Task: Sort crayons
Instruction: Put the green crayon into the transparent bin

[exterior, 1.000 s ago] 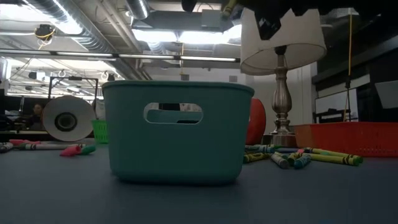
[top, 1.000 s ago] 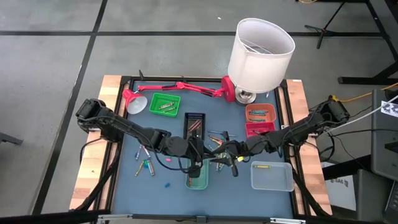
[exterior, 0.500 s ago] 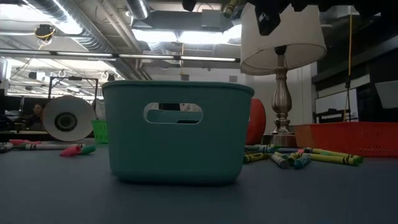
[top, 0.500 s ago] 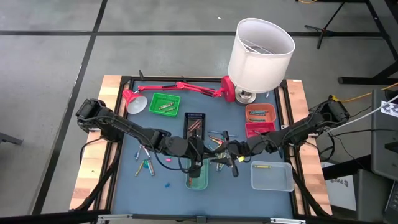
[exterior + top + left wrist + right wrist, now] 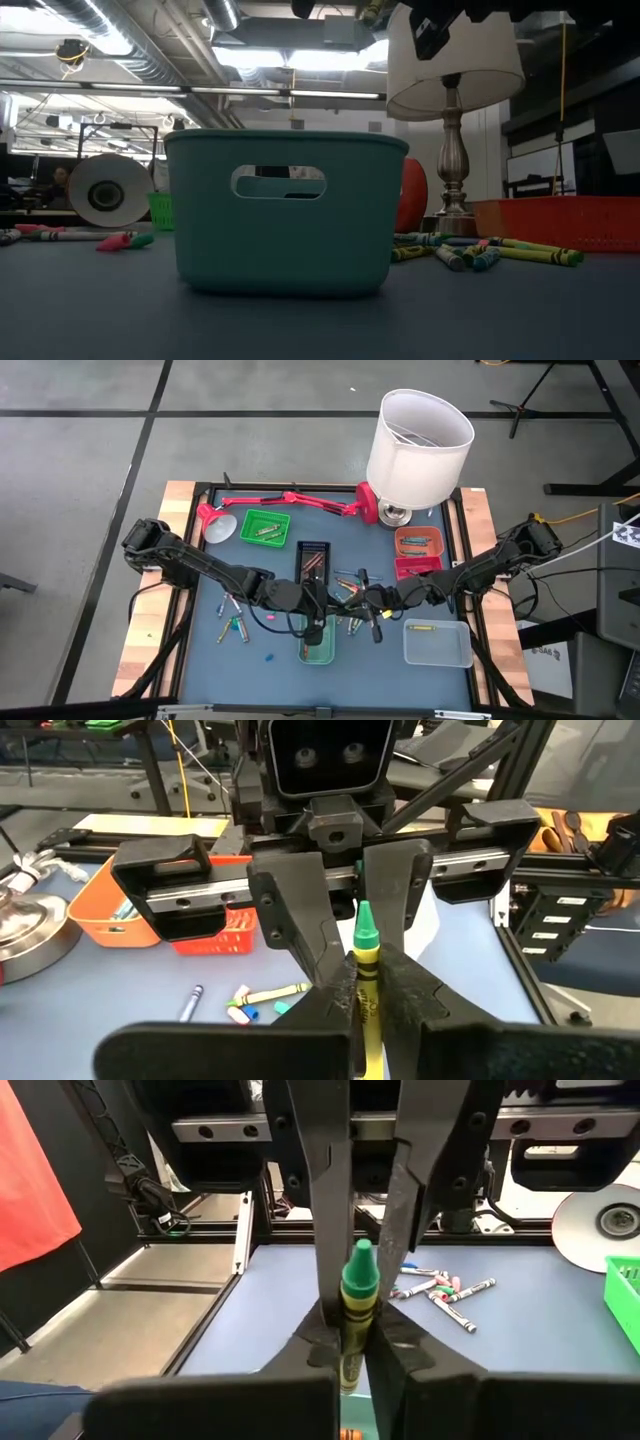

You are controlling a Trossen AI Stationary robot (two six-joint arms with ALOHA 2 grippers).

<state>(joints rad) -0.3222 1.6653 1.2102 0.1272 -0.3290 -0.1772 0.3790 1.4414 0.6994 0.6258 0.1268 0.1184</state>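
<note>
Looking down from above, we see the left tool [image 5: 316, 600] and the right tool [image 5: 362, 600] meeting nose to nose over the middle of the worktop [image 5: 270, 665], just above the teal tray [image 5: 306, 654]. Loose crayons [image 5: 232, 624] lie scattered on the mat by the left arm, and more lie beneath the two tools. At worktop height, the teal tray fills the centre; a cluster of crayons lies to one side of it near a red tray [image 5: 560, 220], and a pink one lies on the other side. From the left wrist, we see the left tool's fingers pressed together on the wrapper of a green crayon [image 5: 364, 955], which stands upright with its tip toward the right tool. The right tool's fingers close in on that same crayon from the far side. From the right wrist, the right tool's own fingers are clamped on the green crayon, and the left tool's fingers pinch it from opposite.
</note>
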